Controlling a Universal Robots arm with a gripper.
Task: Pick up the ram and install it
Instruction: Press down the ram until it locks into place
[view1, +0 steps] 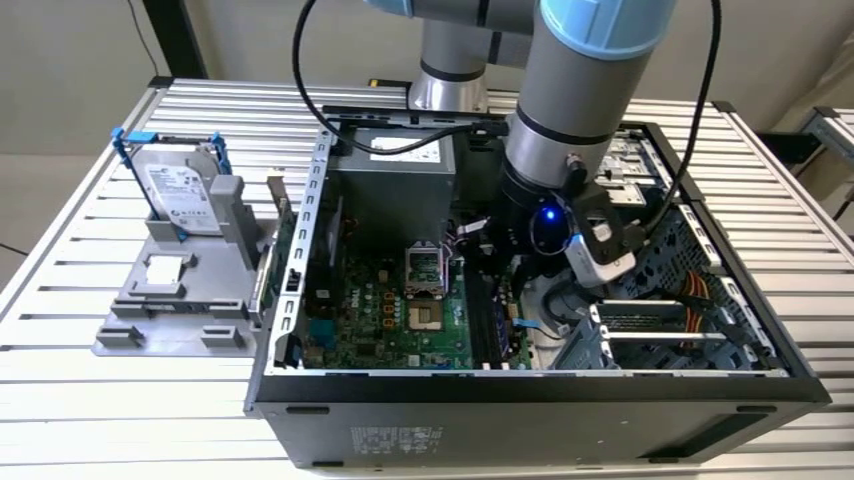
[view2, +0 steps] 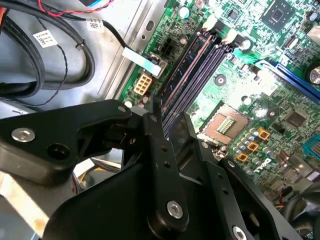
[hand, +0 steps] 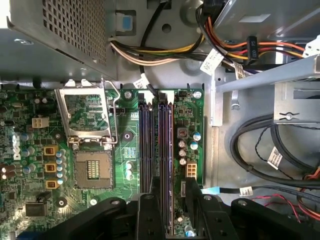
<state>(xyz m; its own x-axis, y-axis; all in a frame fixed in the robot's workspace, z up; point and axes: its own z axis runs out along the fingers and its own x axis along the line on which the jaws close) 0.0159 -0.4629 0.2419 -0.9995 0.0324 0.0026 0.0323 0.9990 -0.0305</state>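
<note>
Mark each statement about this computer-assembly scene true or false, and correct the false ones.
1. The gripper is inside the open computer case. True.
2. The hard drive is mounted inside the case. False: it stands in a grey holder outside the case, on the exterior view's left.
3. The CPU socket holds a fan. False: it is bare.
4. The gripper is over the memory slots. True.

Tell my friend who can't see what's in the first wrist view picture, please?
A black robot gripper reaches down over the memory slots of a green motherboard inside an open computer case. Beside the slots sits an empty processor socket with its metal frame flipped open. Bundles of coloured and black cables run across the grey metal case nearby.
</note>
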